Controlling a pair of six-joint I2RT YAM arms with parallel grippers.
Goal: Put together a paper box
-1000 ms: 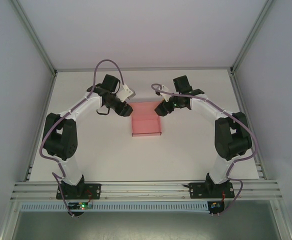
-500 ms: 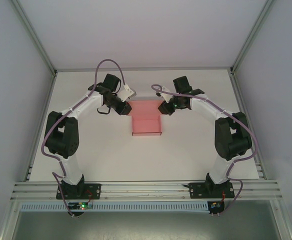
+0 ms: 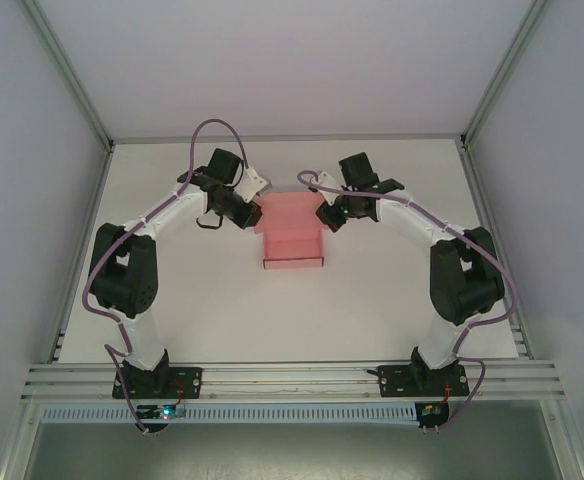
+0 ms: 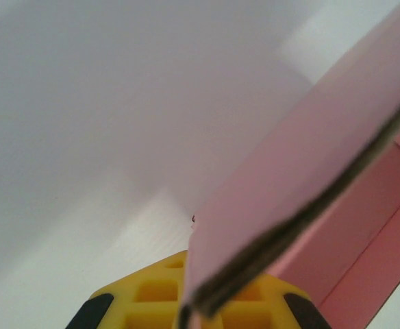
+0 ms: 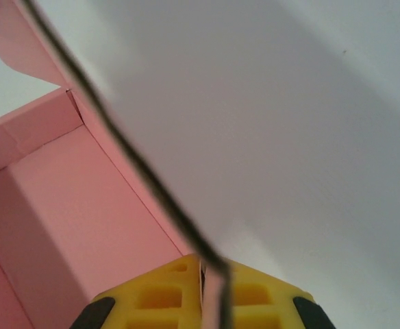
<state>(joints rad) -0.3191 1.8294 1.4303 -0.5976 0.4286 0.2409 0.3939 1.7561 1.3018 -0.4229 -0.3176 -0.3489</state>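
Observation:
The pink paper box (image 3: pixel 292 243) lies at the middle of the white table, its near part a shallow open tray. My left gripper (image 3: pixel 253 213) is shut on the left edge of the box's raised lid. My right gripper (image 3: pixel 324 216) is shut on the lid's right edge opposite. In the left wrist view the box's card lid (image 4: pixel 303 157) runs edge-on into my left gripper (image 4: pixel 201 310), between the yellow fingers (image 4: pixel 152 296). The right wrist view looks into the box's pink inside (image 5: pixel 70 205), and its dark card edge runs down into my right gripper (image 5: pixel 214 296).
The white table (image 3: pixel 292 320) is closed in by grey walls on the left, right and back. An aluminium rail (image 3: pixel 292 378) carrying both arm bases runs along the near edge. Purple cables (image 3: pixel 212 128) loop above each arm.
Both grippers have closed on the box. The box's far end now reaches further back.

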